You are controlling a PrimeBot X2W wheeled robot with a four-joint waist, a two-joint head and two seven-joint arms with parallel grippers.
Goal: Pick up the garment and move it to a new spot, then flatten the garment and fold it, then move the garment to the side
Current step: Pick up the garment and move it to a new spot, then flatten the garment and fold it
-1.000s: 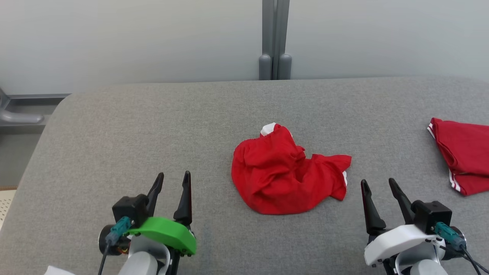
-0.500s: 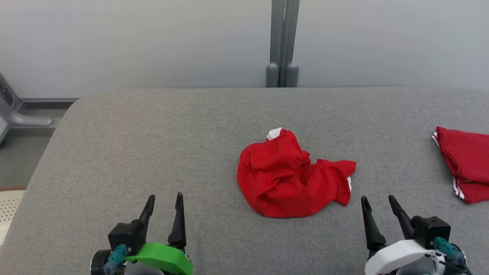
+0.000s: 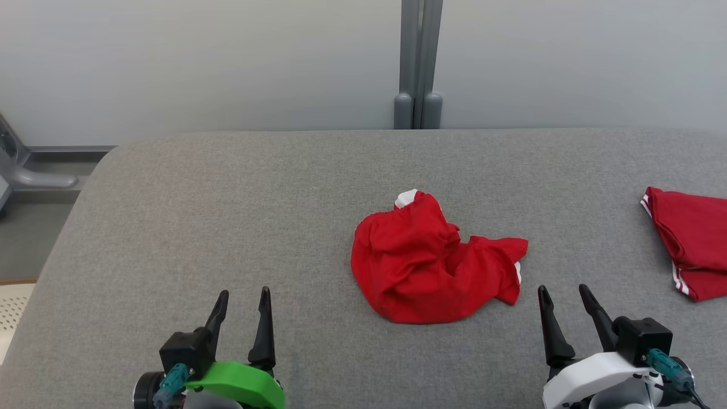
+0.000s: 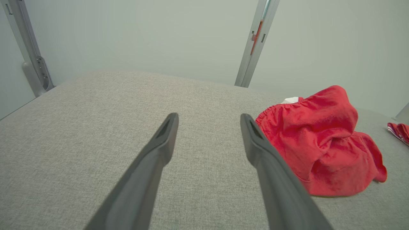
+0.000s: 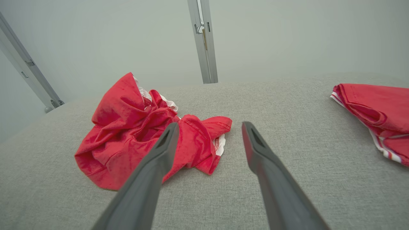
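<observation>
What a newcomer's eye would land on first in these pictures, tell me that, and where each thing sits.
The crumpled red garment, heaped near the middle of the grey table, grabs the eye first. A second red garment with white stripes lies apart, far to the robot's right. The left gripper, green-capped, and the right gripper, white-capped, stand open at the near edge, touching neither.

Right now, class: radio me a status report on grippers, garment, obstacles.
Both open, empty: left gripper, right gripper. Target: crumpled red garment on grey surface, untouched, nearer the right gripper. Nothing in the way; second red garment lies far right.
</observation>
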